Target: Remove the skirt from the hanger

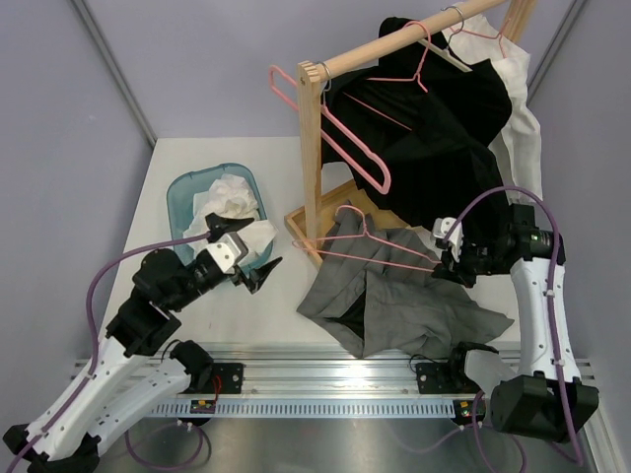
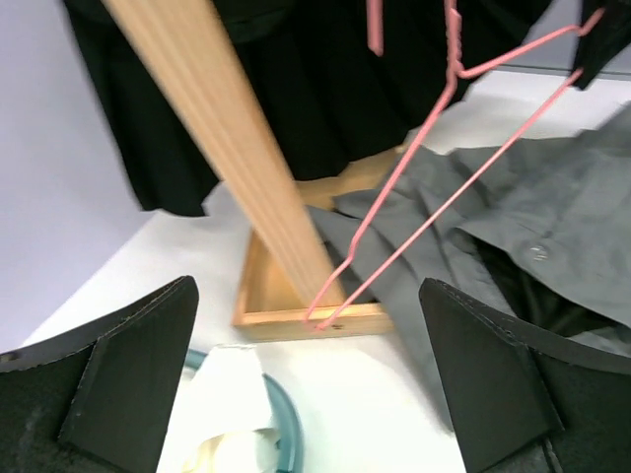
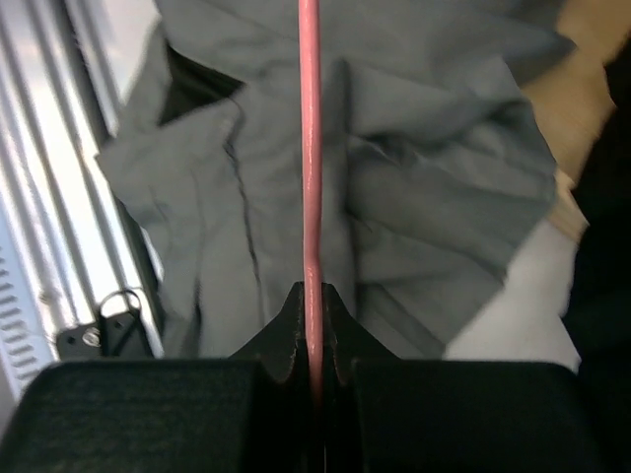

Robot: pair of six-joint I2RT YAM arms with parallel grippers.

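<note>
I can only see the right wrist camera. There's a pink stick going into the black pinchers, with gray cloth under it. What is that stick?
Observer: It's one wire of a pink hanger. The right gripper is shut on its far right corner.
Operator: Is the hanger hanging up?
Observer: No. It is held in the air above the gray skirt, which is crumpled on the table beside a wooden rack. I can't tell if the skirt is free of it.
Operator: What's the other arm doing?
Observer: The left gripper is open and holds nothing. It sits next to a teal basket with white cloth inside.
</note>
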